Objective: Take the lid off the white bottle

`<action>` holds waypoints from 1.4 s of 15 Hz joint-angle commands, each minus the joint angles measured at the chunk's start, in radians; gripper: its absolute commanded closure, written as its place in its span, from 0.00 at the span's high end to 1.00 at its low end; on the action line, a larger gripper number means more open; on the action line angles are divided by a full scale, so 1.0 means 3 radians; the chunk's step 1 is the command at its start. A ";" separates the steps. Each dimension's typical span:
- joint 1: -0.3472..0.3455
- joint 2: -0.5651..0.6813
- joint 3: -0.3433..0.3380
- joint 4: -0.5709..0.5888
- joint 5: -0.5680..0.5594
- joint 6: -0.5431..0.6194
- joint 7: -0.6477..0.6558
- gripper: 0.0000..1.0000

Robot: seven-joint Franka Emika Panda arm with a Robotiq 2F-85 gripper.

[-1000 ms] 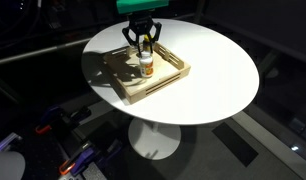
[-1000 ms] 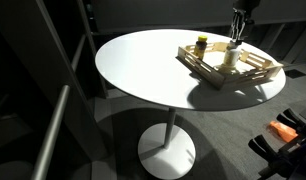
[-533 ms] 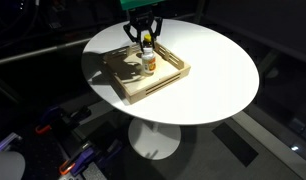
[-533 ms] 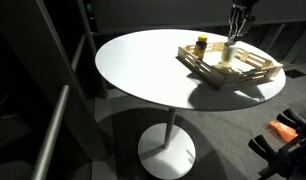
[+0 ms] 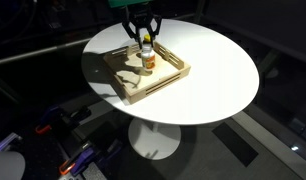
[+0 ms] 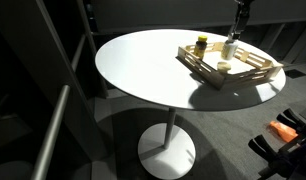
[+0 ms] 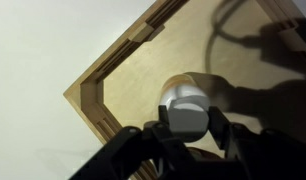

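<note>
White bottle (image 5: 148,62) is held in the air above the middle of the wooden tray (image 5: 153,88). The tray sits toward 10 o'clock on the round white table (image 5: 218,70). My gripper (image 5: 143,30) hangs straight above the bottle and is closed on its top in both exterior views.

In the wrist view the fingers (image 7: 228,130) are narrow, pinched on a small white lid (image 7: 188,118). The bottle's round top shows just behind the lid.

The dark bottle (image 6: 201,43), yellow-capped, stands in the tray. It is at 9 o'clock of the white one in an exterior view, near it but not touching, and clear of the fingers. The tray's corner rail lies at 9 o'clock in the wrist view.
</note>
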 commanded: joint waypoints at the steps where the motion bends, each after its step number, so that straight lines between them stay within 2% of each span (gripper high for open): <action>1: 0.0068 0.0030 -0.0041 0.0032 0.0019 -0.0202 0.0653 0.19; 6: 0.0083 0.0106 -0.0040 0.0055 0.0200 -0.0373 0.1287 0.19; 9: 0.0082 0.0127 -0.0048 0.0032 0.0194 -0.0353 0.1377 0.19; 14: 0.0100 0.0081 -0.0045 -0.0058 -0.0108 -0.0244 0.1117 0.19; 21: 0.0109 0.0013 -0.0021 -0.0179 -0.0505 -0.0055 0.0432 0.19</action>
